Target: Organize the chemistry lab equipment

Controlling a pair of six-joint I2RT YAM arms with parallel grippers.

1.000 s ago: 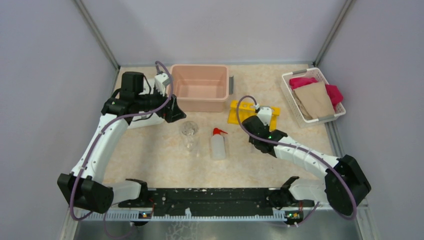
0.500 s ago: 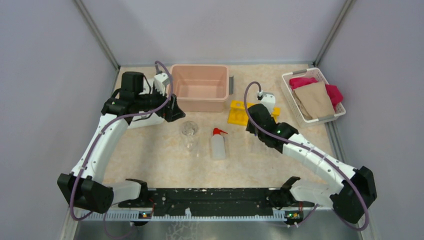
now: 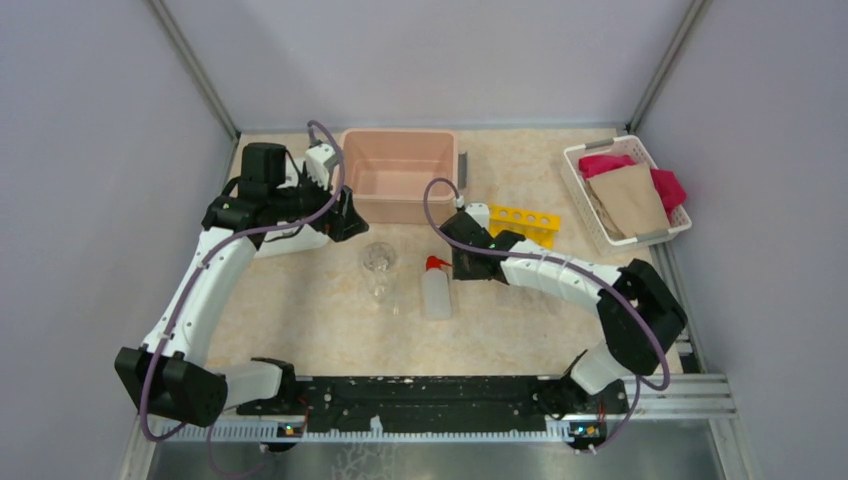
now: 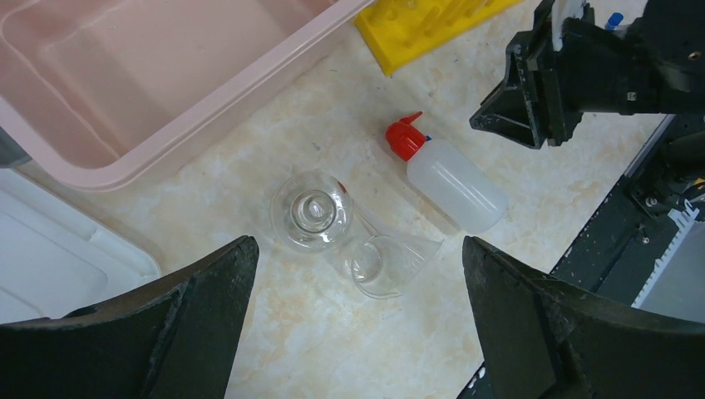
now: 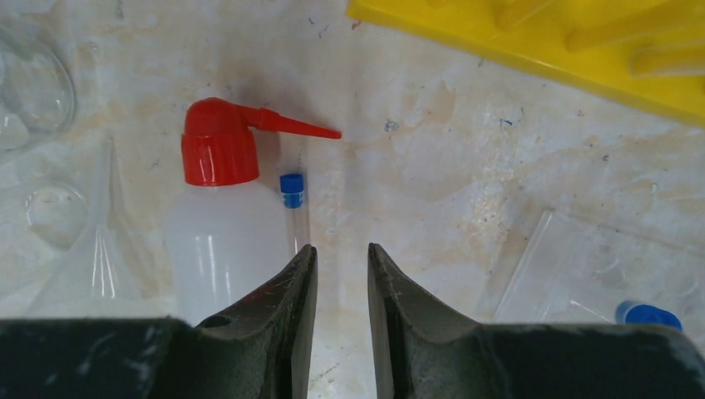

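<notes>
The clear glass flask (image 3: pixel 379 258) stands upright mid-table and shows in the left wrist view (image 4: pixel 312 209). The white squeeze bottle (image 3: pixel 436 292) with its red nozzle (image 5: pixel 218 141) lies to its right. A small blue-capped tube (image 5: pixel 292 208) lies against the bottle's side. Another blue cap (image 5: pixel 648 316) shows at the lower right. The yellow holed rack (image 3: pixel 520 222) is behind. My right gripper (image 5: pixel 341 246) hovers just right of the bottle and tube, with the jaws a narrow gap apart and empty. My left gripper (image 4: pixel 357 241) is wide open above the flask, empty.
A clear funnel (image 4: pixel 387 262) lies beside the flask. A pink tub (image 3: pixel 400 175) stands at the back centre. A white basket of pink and tan cloths (image 3: pixel 625 195) is at the back right. A flat clear plastic piece (image 5: pixel 582 266) lies right of my right gripper.
My right arm has swung left from the yellow rack to beside the squeeze bottle. The left arm has not moved.
</notes>
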